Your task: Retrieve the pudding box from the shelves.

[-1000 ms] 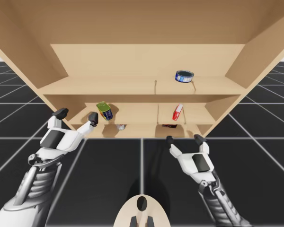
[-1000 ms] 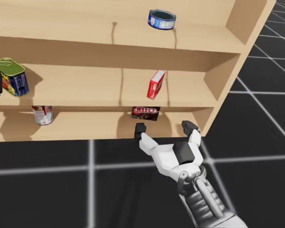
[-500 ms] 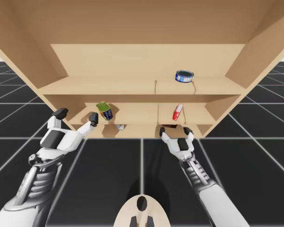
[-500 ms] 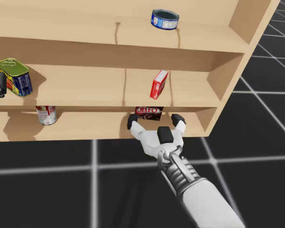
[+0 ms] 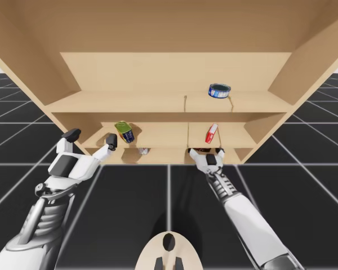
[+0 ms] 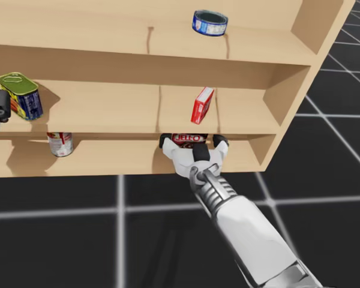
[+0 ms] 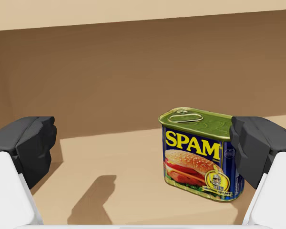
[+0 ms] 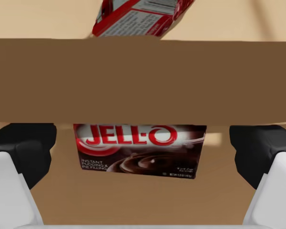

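Two right hand point(image 8: 143, 145) fingers point(image 8: 24, 148) flank brown pudding box point(image 8: 139, 151).

Wooden shelves point(image 6: 108, 108), blue round can point(image 6: 209, 23) top, green-topped tin point(image 6: 21, 96), red box point(image 6: 201, 105) middle, pudding box point(image 6: 189, 139), red can point(image 6: 60, 144) bottom

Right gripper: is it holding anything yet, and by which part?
Nothing held. The right gripper is open, its fingers flanking the pudding box with gaps on both sides.

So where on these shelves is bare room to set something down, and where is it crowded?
Free: the top shelf left of the blue round can; the middle shelf between the green-topped rectangular can and the red box. Crowded: the right half of the bottom shelf, where my right end effector stands open at the pudding box.
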### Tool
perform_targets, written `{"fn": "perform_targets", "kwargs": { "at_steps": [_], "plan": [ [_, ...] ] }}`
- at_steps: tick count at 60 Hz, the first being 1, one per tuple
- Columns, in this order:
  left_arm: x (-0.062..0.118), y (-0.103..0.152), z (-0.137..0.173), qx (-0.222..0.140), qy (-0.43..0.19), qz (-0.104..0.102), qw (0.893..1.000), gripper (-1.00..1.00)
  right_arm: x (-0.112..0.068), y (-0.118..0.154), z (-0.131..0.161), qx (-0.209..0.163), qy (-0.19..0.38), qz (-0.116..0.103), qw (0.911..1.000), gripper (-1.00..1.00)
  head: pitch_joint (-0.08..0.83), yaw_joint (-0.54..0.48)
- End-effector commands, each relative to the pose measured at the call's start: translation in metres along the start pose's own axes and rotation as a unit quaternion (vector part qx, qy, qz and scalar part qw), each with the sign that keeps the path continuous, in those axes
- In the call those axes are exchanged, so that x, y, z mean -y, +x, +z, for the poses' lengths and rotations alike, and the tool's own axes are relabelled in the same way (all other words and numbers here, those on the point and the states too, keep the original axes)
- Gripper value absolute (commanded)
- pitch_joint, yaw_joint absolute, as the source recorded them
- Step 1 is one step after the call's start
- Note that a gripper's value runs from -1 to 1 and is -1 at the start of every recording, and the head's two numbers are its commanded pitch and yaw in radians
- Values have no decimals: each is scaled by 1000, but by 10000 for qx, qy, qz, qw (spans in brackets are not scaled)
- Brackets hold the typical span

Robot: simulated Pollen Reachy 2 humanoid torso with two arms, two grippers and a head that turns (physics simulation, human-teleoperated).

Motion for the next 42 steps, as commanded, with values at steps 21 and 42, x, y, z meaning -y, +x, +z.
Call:
{"fn": "perform_targets", "kwargs": {
  "at_steps": [21, 42],
  "plan": [
    [1, -1, 0, -7, -3, -37, 10000, -1000, -77, -17, -11, -677, 549, -616, 9943, -1000, 588, -211],
    [4, -2, 0, -42, -36, -61, 10000, -1000, -71, -24, -13, -719, 569, -539, 9943, 1000, 589, -214]
  ]
}}
